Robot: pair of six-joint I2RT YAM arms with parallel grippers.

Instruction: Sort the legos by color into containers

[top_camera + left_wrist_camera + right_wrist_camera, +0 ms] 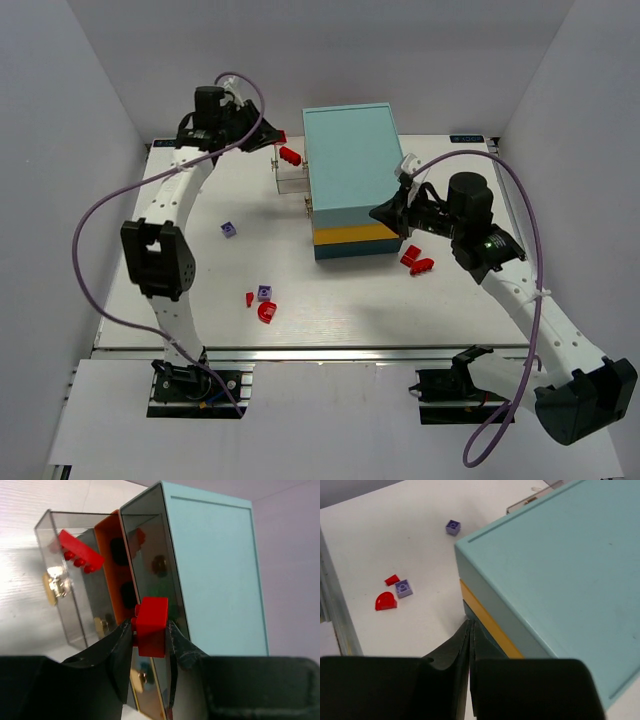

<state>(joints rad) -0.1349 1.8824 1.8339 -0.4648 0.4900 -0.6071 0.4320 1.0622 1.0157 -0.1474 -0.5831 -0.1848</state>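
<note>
Left gripper (150, 636) clamped on a red brick (151, 620); right gripper (470, 626) jaws pressed together.
I found the held brick just beside the cabinet (215, 570) front, near a pulled-out clear drawer (70, 615) holding another red brick (80, 554). The right gripper sat at the cabinet's corner. Two purple bricks (229, 230) and several red pieces (267, 312) lay loose on the table (350, 315).

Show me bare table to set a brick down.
Widest: table in front of the cabinet, between the purple-and-red cluster and the red pair. Smaller: between the lone purple brick and the drawers. Crowded at the drawers, where the left tool holds a red brick.
</note>
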